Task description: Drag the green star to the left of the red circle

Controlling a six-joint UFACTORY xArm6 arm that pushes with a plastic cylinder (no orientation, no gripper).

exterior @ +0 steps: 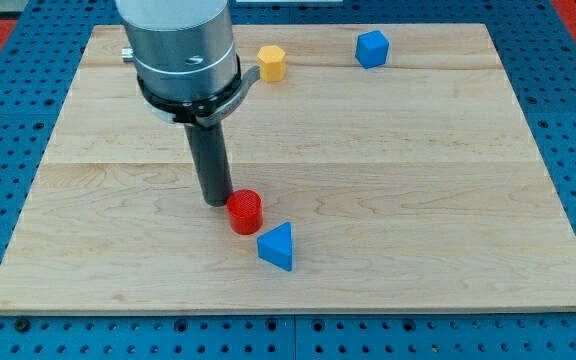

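Observation:
The red circle, a short red cylinder, stands on the wooden board a little below the view's middle. My tip rests on the board just to the left of the red circle, touching or nearly touching its side. No green star shows anywhere in the view; the arm's grey body covers part of the board's top left.
A blue triangle block lies just below and right of the red circle. A yellow hexagon block and a blue block sit near the board's top edge. Blue pegboard surrounds the board.

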